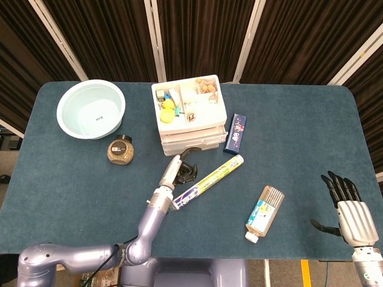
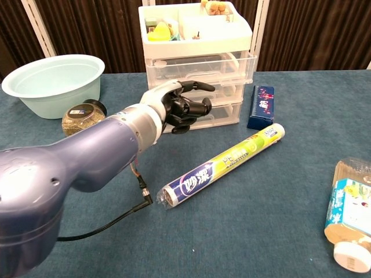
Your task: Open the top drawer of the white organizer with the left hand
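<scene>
The white organizer [image 1: 190,119] [image 2: 197,35] stands at the back middle of the table, its top tray filled with small items. In the chest view its top drawer [image 2: 200,65] sticks out a little beyond the two drawers below it. My left hand [image 1: 184,169] [image 2: 182,105] hovers just in front of the lower drawers with its fingers curled in but the index finger stretched forward. Nothing shows in its grasp, and I cannot tell whether it touches a drawer front. My right hand [image 1: 349,210] hovers over the table's near right edge with its fingers spread.
A pale green bowl [image 1: 91,109] and a small jar [image 1: 120,150] sit at the left. A wrapped roll [image 1: 209,180] [image 2: 223,166] lies just right of my left hand. A blue box [image 1: 236,133] stands beside the organizer, and a bottle [image 1: 264,213] lies at the right.
</scene>
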Robot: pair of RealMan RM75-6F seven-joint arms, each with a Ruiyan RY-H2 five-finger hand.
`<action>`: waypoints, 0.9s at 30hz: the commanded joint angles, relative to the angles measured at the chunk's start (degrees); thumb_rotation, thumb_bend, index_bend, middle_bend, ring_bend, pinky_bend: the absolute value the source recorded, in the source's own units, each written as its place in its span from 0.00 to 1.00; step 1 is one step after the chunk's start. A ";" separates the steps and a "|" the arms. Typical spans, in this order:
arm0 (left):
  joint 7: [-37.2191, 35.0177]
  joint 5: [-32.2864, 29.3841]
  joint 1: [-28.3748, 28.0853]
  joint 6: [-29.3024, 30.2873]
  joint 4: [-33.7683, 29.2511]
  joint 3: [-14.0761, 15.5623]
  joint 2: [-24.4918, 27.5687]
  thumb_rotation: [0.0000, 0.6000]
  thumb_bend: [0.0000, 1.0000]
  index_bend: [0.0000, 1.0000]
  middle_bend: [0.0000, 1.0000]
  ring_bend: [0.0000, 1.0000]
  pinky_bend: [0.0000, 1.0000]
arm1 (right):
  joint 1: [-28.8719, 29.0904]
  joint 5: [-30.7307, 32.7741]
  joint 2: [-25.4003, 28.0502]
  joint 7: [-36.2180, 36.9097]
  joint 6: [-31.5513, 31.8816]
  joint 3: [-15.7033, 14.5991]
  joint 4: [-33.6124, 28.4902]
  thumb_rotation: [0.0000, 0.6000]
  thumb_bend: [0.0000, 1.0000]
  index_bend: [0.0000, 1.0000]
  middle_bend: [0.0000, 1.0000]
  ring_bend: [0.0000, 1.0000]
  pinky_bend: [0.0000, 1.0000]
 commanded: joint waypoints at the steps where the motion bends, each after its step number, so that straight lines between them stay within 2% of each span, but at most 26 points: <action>1: -0.04 2.64 1.88 0.76 -2.20 2.44 1.85 1.00 0.65 0.23 1.00 0.93 0.96 | 0.04 0.00 -0.09 -0.15 -0.04 0.01 0.03 1.00 0.07 0.00 0.00 0.00 0.00; 7: 1.29 9.28 4.26 1.87 -5.66 6.98 5.73 1.00 0.65 0.26 1.00 0.94 0.96 | 0.15 0.04 -0.30 -0.42 -0.22 0.05 0.07 1.00 0.07 0.00 0.00 0.00 0.00; 12: 4.65 18.82 4.39 4.96 -5.19 10.40 8.12 1.00 0.65 0.28 1.00 0.94 0.96 | 0.27 0.03 -0.46 -0.73 -0.44 0.04 0.18 1.00 0.07 0.00 0.00 0.00 0.00; 17: 8.66 21.38 3.56 6.11 -5.77 9.64 9.93 1.00 0.64 0.28 1.00 0.95 0.96 | 0.34 -0.10 -0.67 -1.11 -0.55 -0.03 0.37 1.00 0.07 0.00 0.00 0.00 0.00; 21: 12.93 20.49 2.60 6.41 -6.55 7.99 11.19 1.00 0.64 0.27 1.00 0.95 0.97 | 0.35 0.10 -0.71 -1.14 -0.69 -0.02 0.34 1.00 0.07 0.00 0.00 0.00 0.00; 24: 18.49 17.52 1.63 6.31 -7.78 6.56 12.47 1.00 0.64 0.26 1.00 0.96 0.97 | 0.33 0.19 -0.64 -1.13 -0.73 -0.05 0.19 1.00 0.07 0.00 0.00 0.00 0.00; 27: 26.79 11.96 0.47 6.87 -9.90 5.13 13.82 1.00 0.65 0.22 1.00 0.96 0.97 | 0.35 0.21 -0.61 -1.17 -0.82 -0.08 0.11 1.00 0.07 0.00 0.00 0.00 0.00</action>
